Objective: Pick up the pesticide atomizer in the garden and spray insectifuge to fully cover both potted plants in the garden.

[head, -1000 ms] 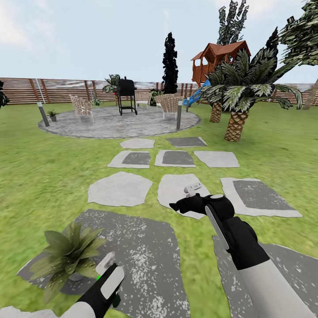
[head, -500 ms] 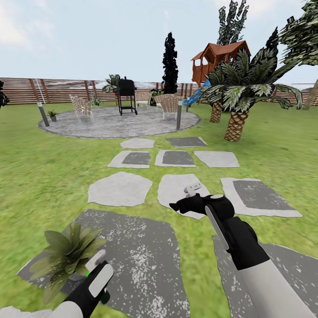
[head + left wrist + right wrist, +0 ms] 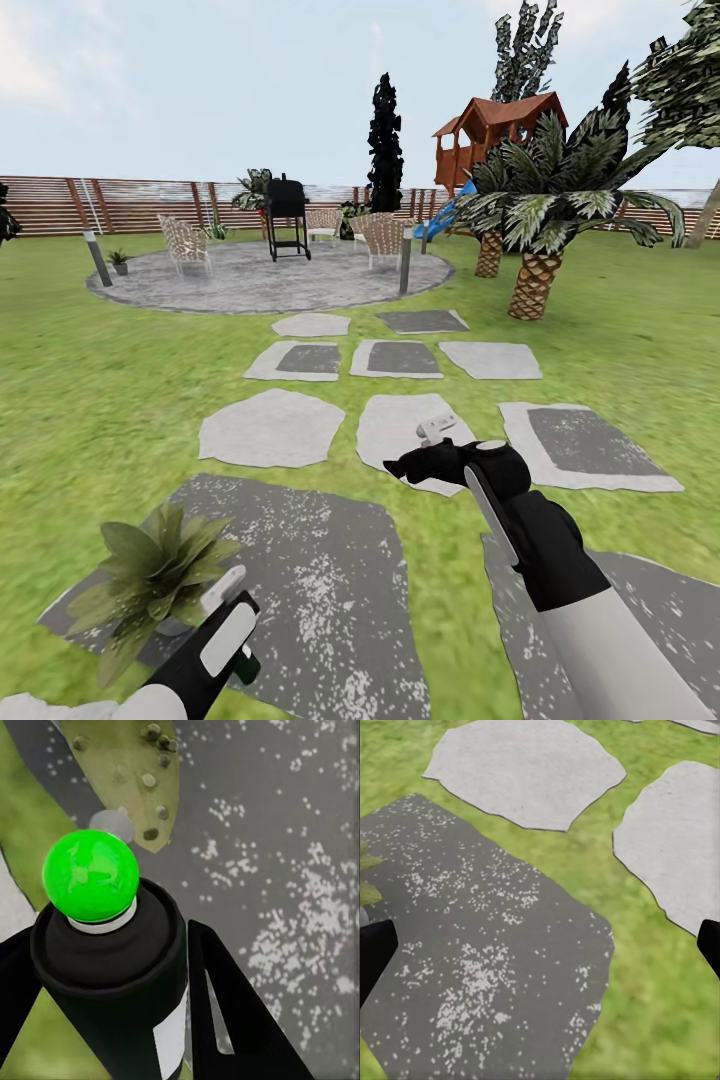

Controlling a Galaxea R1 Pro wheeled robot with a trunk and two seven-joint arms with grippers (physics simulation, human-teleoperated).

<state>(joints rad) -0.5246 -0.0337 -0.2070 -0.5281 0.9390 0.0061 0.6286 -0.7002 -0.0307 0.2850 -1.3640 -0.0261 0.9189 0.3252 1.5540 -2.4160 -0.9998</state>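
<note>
Atomizer clamped between left gripper fingers, nozzle aimed at plant just beyond for spraying; right gripper spread wide, empty, parked over paving.

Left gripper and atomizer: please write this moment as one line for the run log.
left gripper: shut on pesticide atomizer | near potted plant: beside it, over dark paving slab | right gripper: open, holds nothing

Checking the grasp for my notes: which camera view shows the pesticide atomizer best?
The left wrist view: the pesticide atomizer sits close-up between the left gripper's fingers, green tip and white label plain. The head view catches a small dark sliver beside the gripper, near the potted plant.
</note>
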